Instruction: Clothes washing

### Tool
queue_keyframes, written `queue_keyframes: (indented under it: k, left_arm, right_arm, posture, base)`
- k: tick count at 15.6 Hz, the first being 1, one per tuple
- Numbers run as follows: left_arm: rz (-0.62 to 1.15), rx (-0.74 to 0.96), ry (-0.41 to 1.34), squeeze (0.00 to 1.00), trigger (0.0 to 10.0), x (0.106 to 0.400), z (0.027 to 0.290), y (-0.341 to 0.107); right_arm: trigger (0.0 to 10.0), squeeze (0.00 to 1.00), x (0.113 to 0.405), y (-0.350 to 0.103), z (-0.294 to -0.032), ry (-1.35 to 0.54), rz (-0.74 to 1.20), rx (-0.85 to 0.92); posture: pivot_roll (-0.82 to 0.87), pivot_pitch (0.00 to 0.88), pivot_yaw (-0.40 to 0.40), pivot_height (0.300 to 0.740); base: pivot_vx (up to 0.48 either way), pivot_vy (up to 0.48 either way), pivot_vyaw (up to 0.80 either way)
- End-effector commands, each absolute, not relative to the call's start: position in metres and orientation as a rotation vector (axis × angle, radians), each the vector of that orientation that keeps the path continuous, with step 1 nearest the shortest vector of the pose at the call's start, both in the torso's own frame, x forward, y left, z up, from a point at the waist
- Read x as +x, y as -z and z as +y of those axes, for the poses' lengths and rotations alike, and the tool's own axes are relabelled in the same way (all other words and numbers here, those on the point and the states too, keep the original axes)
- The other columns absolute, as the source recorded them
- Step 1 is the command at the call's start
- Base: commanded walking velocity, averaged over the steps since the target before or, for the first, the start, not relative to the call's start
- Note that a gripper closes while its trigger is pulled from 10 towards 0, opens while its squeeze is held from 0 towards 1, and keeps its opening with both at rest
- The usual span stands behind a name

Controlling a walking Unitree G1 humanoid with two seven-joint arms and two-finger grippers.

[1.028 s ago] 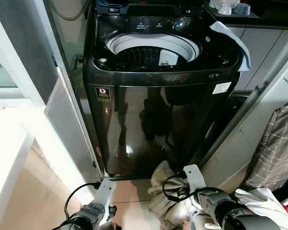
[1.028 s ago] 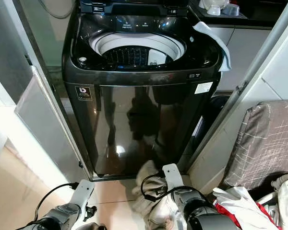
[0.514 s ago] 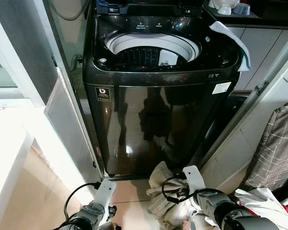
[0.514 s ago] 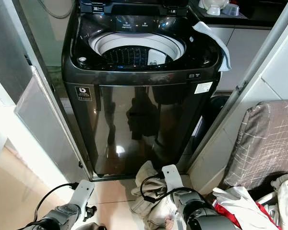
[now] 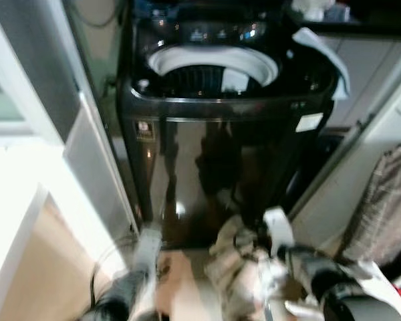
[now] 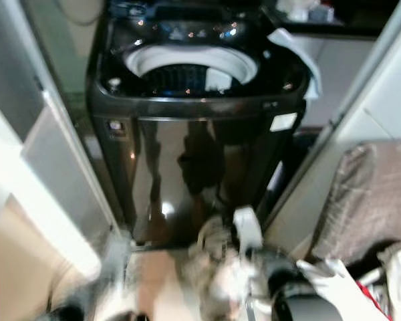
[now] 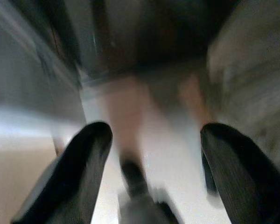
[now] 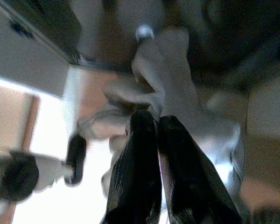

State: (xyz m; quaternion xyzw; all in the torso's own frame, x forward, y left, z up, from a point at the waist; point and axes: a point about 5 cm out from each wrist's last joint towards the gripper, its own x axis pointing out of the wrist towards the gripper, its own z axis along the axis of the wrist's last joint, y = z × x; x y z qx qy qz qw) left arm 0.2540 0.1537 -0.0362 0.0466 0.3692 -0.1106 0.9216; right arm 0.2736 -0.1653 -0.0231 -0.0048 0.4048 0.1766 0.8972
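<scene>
**A:** One garment is in hand, as I read it. The right gripper (image 8: pixel 151 122) has its two black fingers pressed together on a fold of the beige garment (image 8: pixel 168 79), which hangs bunched and creased low against the foot of the washing machine (image 5: pixel 227 160), on its right half.

**B:** And the left gripper (image 7: pixel 151 154)?

**A:** Fingers spread wide, nothing between them, low at the machine's front left corner, over pale floor (image 7: pixel 144 112). It's on the move.

**B:** So which step is this?

**A:** Loading, I'd judge. The lid is up and the drum (image 5: pixel 210 70) stands open at the top of the machine, well above the cloth. The pictures are blurred, so I can't say much finer than that.

**B:** What does the next move call for?

**A:** A long lift, probably: the cloth must clear the machine's glossy front and its top rim before it can drop into the drum. It's limp and trails below the fingers, so a loose end could catch on the rim.

**B:** Anything else nearby?

**A:** A white cloth (image 5: pixel 324 53) is draped over the machine's top right corner, and more laundry, white with a bit of red (image 6: pixel 341 284), lies to the machine's lower right.
</scene>
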Motion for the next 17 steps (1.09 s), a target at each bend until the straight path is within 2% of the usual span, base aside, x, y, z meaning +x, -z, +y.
queue_keyframes:
  k: [1, 2, 3, 4, 6, 9, 10, 12, 17]
  left_arm:
    - [0.617, 0.112, 0.268, 0.0, 10.0, 0.276, 0.147, 0.003]
    - [0.433, 0.095, 0.302, 0.0, 10.0, 0.285, 0.138, -0.041]
    - [0.361, 0.108, 0.313, 0.0, 10.0, 0.288, 0.136, -0.062]
    - [0.241, 0.134, 0.332, 0.0, 10.0, 0.292, 0.134, -0.103]
    - [0.108, 0.181, 0.366, 0.0, 10.0, 0.285, 0.131, -0.156]
    - [0.078, 0.201, 0.372, 0.0, 10.0, 0.28, 0.132, -0.167]
    - [-0.06, 0.254, 0.367, 0.0, 10.0, 0.257, 0.133, -0.183]
    - [-0.146, 0.253, 0.316, 0.0, 10.0, 0.268, 0.124, -0.195]
    - [-0.295, 0.321, 0.348, 0.0, 10.0, 0.285, 0.107, -0.225]
  right_arm:
    - [0.0, 0.0, 0.293, -0.005, -0.164, -0.407, 0.714, -0.004]
    - [0.0, 0.0, 0.294, -0.038, -0.16, -0.446, 0.612, 0.001]
    - [0.0, 0.0, 0.294, -0.051, -0.158, -0.461, 0.572, 0.005]
    - [0.0, 0.0, 0.294, -0.078, -0.158, -0.456, 0.489, -0.023]
    - [0.0, 0.0, 0.288, -0.134, -0.165, -0.375, 0.283, -0.134]
    - [0.0, 0.0, 0.279, -0.149, -0.167, -0.339, 0.211, -0.181]
    - [0.0, 0.0, 0.258, -0.178, -0.171, -0.181, -0.083, -0.19]
    - [0.0, 0.0, 0.279, -0.211, -0.16, -0.109, -0.289, -0.175]
    - [0.0, 0.0, 0.323, -0.256, -0.161, -0.056, -0.45, -0.159]
  posture:
    - [-0.01, 0.0, -0.043, 0.74]
    - [-0.01, 0.0, -0.047, 0.74]
    - [-0.01, 0.0, -0.049, 0.74]
    - [-0.02, 0.0, -0.048, 0.74]
    - [-0.03, 0.0, -0.048, 0.74]
    - [-0.03, 0.0, -0.049, 0.74]
    - [-0.05, 0.0, -0.054, 0.74]
    - [-0.05, 0.0, -0.038, 0.74]
    - [-0.05, 0.0, -0.017, 0.74]
  base:
    - [0.0, 0.0, 0.0]
    - [0.0, 0.0, 0.0]
    - [0.0, 0.0, 0.0]
    - [0.0, 0.0, 0.0]
    - [0.0, 0.0, 0.0]
    - [0.0, 0.0, 0.0]
    - [0.0, 0.0, 0.0]
    - [0.0, 0.0, 0.0]
    - [0.0, 0.0, 0.0]
